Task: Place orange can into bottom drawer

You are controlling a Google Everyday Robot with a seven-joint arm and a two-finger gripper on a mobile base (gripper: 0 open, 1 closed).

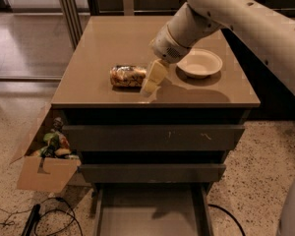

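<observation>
Orange can (pixel 128 75) lay on its side on the cabinet top (pixel 113 38), left of centre, long axis running 9-to-3. Not lifted.

Gripper (pixel 155 76) sat low over the top at the can's 3 o'clock end, angled down toward 7 o'clock from the arm (pixel 246 18). It was touching that end or just beside it; couldn't tell which. Couldn't tell how far open it was either, since it read as one pale block from this angle. So no call on whether it had hold of the can.

Step in hand, my read: reach/grasp, pick not yet done. Bottom drawer (pixel 147 213) stood open at the cabinet's 6 o'clock, floor bare, so the drop target was ready.

Next move would call for:
- Gripper straddling the can's body, not butting its end. A can on its side rolls, and a nudge could send it toward 12 or 6 o'clock.
- Firm hold before lifting; the shiny wall looked slippery.
- Carry out past the front edge at 6 o'clock, then down past the two shut drawer fronts (pixel 152 136) into the tray.

Bowl (pixel 200 63) sat at the gripper's 2 o'clock, apart from it. Cardboard box (pixel 39 173) on the floor at the cabinet's 8 o'clock, off the likely path.
</observation>
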